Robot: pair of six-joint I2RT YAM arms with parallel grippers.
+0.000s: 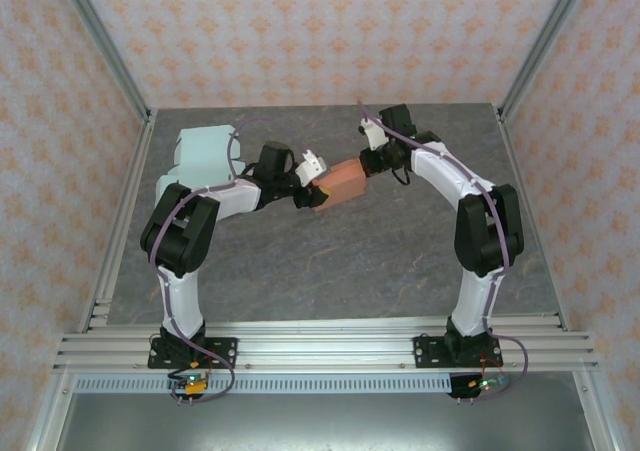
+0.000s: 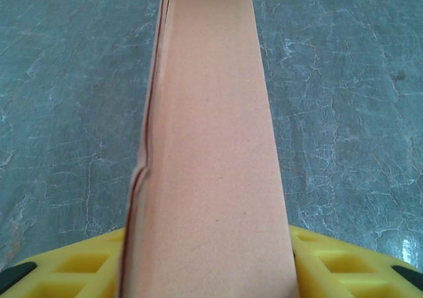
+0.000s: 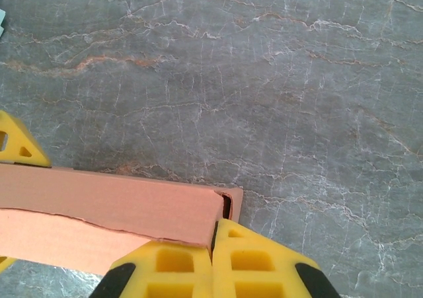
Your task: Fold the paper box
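The left hand point(image 1: 303, 193) is clamped on the box point(image 1: 340, 183). In its wrist view one yellow finger point(image 2: 73, 270) lies against each long side of the box point(image 2: 211, 146), with the orange-brown cardboard running straight away from the camera between them. Along the left side of the box a cardboard layer stands slightly off the wall, leaving a thin dark seam.

The right hand point(image 1: 372, 163) meets the box at its other end. In its wrist view the two fingers point(image 3: 165, 268) are pressed together, with no gap at the seam, and their tips touch the end corner of the box point(image 3: 112, 215). I cannot tell whether a cardboard edge is pinched between them. The box stretches off to the left there, and the left hand's yellow fingertips point(image 3: 20, 146) show at its far end.

From above, the box spans the gap between the two hands, over the middle of the counter point(image 1: 400, 261) toward the back. I cannot tell whether it rests on the counter.

The counter is grey and veined like stone. A pale green thing point(image 1: 207, 154) sits at its back left, beside the left arm. An aluminium rail point(image 1: 320, 346) at the near edge carries both arm bases. Walls point(image 1: 320, 31) with a pale orange pattern close in three sides.
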